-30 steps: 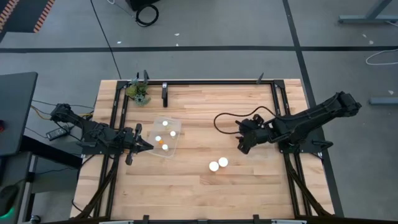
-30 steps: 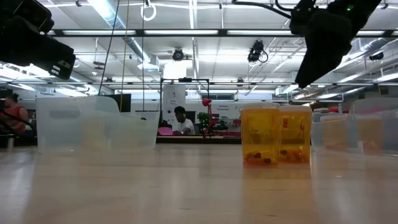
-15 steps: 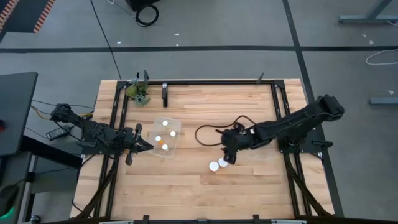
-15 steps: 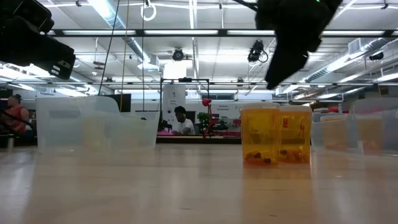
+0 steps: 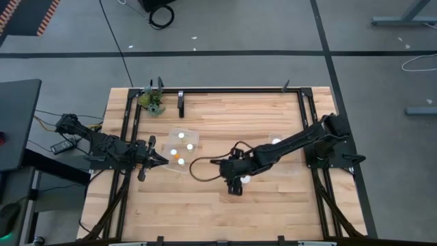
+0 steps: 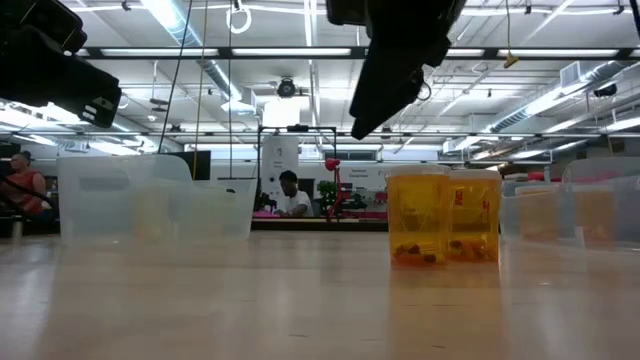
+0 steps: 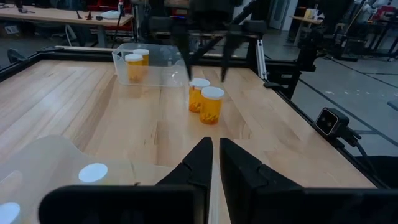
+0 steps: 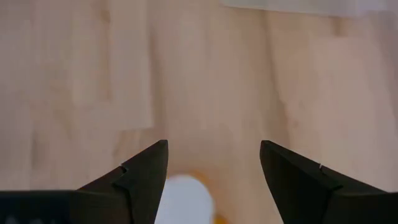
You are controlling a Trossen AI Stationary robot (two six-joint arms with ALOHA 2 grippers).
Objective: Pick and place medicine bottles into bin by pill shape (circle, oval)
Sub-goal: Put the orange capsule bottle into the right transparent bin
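Observation:
Two orange pill bottles with white caps (image 6: 418, 215) (image 6: 473, 215) stand upright on their bases, side by side, at the table's middle. In the high view only one cap (image 5: 244, 180) shows; my right arm covers the other. My right gripper (image 8: 214, 180) is open and hangs above them, touching nothing, with one white cap (image 8: 183, 200) just below its fingers. It also shows in the left wrist view (image 7: 205, 62), above the pair (image 7: 206, 102). My left gripper (image 7: 214, 163) is shut and empty beside the left clear bin (image 5: 183, 152).
The left clear bin holds several white-capped bottles. A second clear bin (image 5: 276, 143) at the right holds bottles (image 7: 134, 62). A green plant clump (image 5: 153, 101) sits at the far left corner. A black frame (image 5: 300, 109) edges the table, and bare wood lies toward the near edge.
My right gripper has swung from beside the right bin toward the table's left and a little nearer, and now hangs over the two standing bottles. The bottles have not moved.

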